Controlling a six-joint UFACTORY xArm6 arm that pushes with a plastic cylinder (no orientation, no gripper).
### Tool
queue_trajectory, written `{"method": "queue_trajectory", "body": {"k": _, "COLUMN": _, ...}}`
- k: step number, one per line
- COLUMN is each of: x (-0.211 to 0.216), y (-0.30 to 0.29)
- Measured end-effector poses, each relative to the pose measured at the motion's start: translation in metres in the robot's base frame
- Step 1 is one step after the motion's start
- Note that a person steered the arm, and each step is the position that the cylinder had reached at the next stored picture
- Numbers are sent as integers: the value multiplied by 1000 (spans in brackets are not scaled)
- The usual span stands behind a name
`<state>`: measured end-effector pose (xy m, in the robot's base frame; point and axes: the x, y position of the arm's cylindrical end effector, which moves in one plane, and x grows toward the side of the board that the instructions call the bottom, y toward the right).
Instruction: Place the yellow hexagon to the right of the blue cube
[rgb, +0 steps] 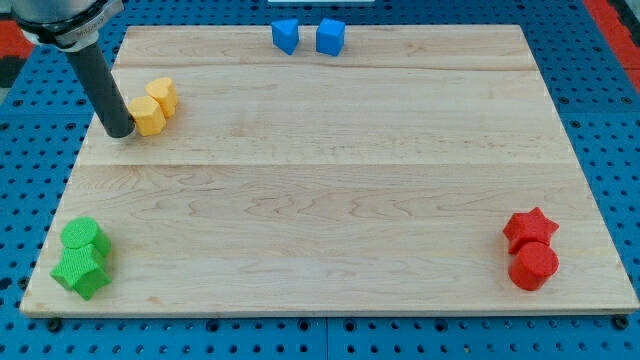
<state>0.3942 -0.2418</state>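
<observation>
Two yellow blocks sit at the view's upper left: a yellow hexagon (162, 94) and, touching it at upper right, another yellow block (148, 116) whose shape I cannot make out. My tip (119, 131) rests on the board just left of that lower yellow block, touching or nearly touching it. Two blue blocks stand at the top edge: a blue cube (330, 36) and, left of it, another blue block (286, 35).
Two green blocks (84, 257) lie at the view's bottom left corner. A red star (529, 228) and a red round block (533, 266) lie at the bottom right. The wooden board (330, 200) lies on a blue pegboard.
</observation>
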Motion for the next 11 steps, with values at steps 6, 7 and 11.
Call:
{"method": "queue_trajectory", "body": {"k": 6, "x": -21, "y": 69}}
{"method": "queue_trajectory", "body": {"k": 7, "x": -35, "y": 64}}
{"method": "queue_trajectory", "body": {"k": 11, "x": -76, "y": 78}}
